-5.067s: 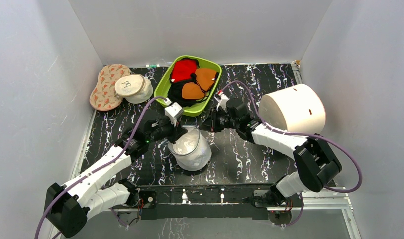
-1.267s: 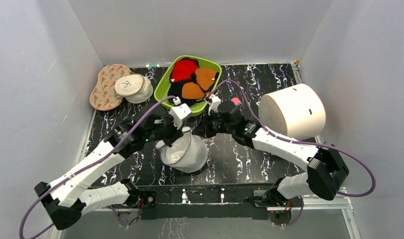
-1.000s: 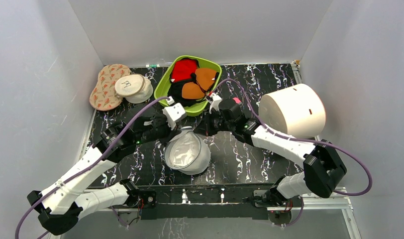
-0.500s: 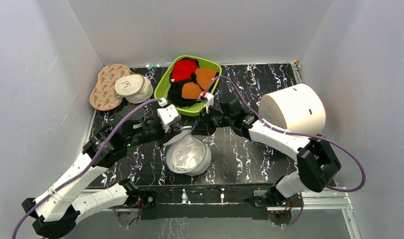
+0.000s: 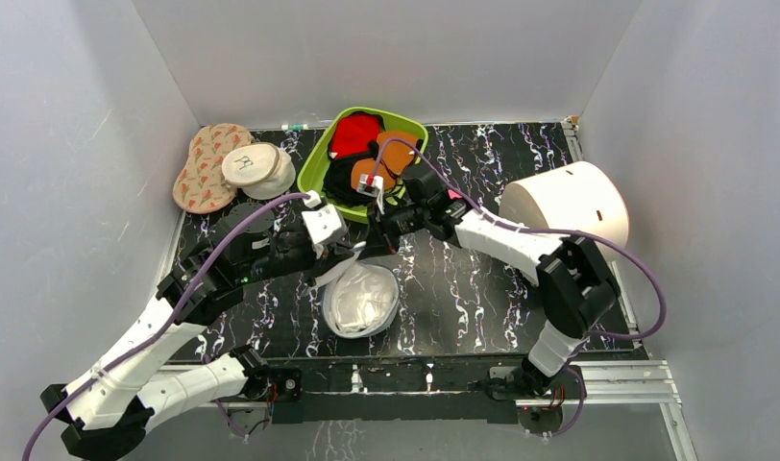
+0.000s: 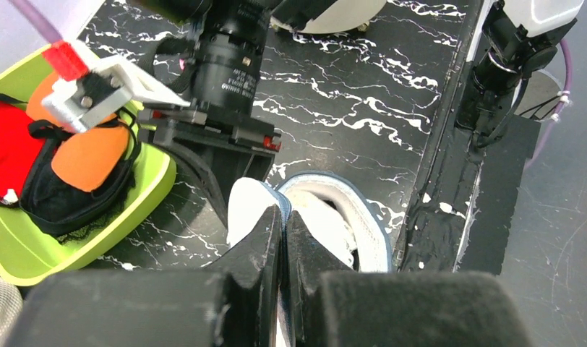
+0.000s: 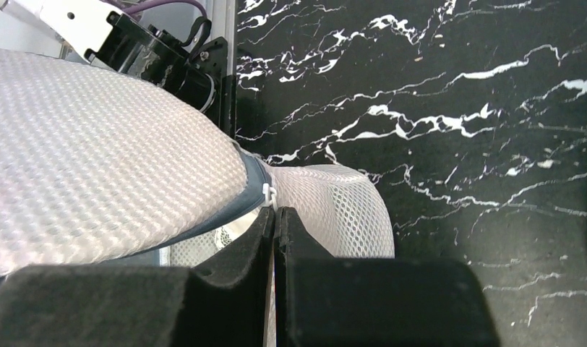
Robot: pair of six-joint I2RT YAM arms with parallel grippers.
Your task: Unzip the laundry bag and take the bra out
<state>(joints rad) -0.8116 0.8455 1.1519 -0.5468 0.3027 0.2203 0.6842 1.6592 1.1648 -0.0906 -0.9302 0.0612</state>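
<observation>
The left gripper [image 6: 282,218] is clenched on the rim of the laundry bag [image 5: 393,305], which sits mid-table with the bra [image 5: 359,298] inside. The right gripper [image 7: 275,214] is clamped on the bag's zipper edge. Uneven pulling could slip either grip or drag the bag.

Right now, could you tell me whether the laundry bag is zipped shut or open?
Open: the laundry bag gapes at its rim, white fabric showing inside; left tool and right tool each pinch its edge.
</observation>
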